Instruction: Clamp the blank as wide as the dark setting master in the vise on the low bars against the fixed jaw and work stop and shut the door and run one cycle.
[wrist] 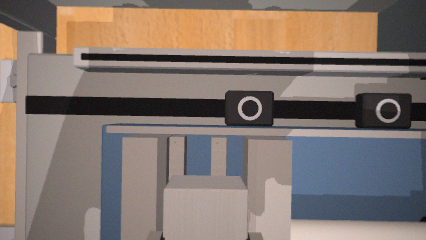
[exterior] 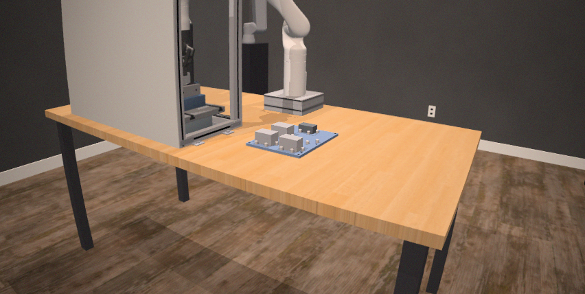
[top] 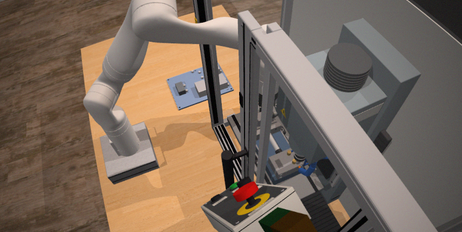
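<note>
Gripper [top: 261, 100] [exterior: 186, 73] [wrist: 205, 237] inside the machine's guard [top: 323, 94] [exterior: 122, 46], its fingers clamped on the two sides of a plain grey metal blank [exterior: 186, 78] [wrist: 205, 212]. In the wrist view the blank is above the vise [exterior: 191, 90] [wrist: 139, 195], in line with the gap between the two jaws. Two low bars [wrist: 177, 156] run side by side in that gap, showing past the end of the blank; whether the blank touches them cannot be told.

Beyond the vise, two black blocks with pale rings [wrist: 249, 108] sit along a dark slot.

Outside the guard, a blue plate [top: 190, 101] [exterior: 323, 136] lies on the wooden table [top: 180, 178] [exterior: 380, 169]. It carries the dark setting master [top: 180, 88] [exterior: 307, 128], upright, and three pale grey blanks [top: 200, 88] [exterior: 266, 137], also upright.

The white arm [top: 155, 20] [exterior: 294, 66] bends over from its base and reaches into the guard. In the foreground of the top view, the control column [top: 292, 198] has a large red button [top: 245, 191] on a yellow ring, partly hiding the black knob [top: 244, 181] and the green button [top: 233, 185].
</note>
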`<state>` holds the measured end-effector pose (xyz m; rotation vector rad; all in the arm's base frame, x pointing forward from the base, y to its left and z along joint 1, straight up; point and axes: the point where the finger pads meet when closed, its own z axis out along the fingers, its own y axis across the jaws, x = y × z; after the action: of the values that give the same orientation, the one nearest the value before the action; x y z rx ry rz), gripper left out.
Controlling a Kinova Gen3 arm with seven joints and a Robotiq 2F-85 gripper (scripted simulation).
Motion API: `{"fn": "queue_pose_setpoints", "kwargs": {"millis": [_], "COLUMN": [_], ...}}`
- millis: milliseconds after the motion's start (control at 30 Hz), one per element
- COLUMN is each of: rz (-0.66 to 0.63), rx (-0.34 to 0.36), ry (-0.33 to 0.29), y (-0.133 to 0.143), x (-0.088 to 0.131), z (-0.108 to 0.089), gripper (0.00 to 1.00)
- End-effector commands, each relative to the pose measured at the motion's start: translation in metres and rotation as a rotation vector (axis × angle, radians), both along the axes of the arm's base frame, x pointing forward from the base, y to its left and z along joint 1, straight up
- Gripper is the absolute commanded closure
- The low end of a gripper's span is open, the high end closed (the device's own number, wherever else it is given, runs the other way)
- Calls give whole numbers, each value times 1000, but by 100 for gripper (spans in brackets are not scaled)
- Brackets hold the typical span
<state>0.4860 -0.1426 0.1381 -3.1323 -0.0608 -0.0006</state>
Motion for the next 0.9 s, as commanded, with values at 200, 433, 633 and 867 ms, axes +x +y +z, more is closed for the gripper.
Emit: {"fn": "queue_pose_setpoints", "kwargs": {"millis": [200,433,633,867], "rz": [0,0,0,0], "rx": [-5,-5,-5,-5], "ry": [-5,-5,-5,-5], "y": [0,0,0,0], "x": [1,1,1,1], "z": [-3,-3,-5,-5], "gripper": [90,90,90,90]}}
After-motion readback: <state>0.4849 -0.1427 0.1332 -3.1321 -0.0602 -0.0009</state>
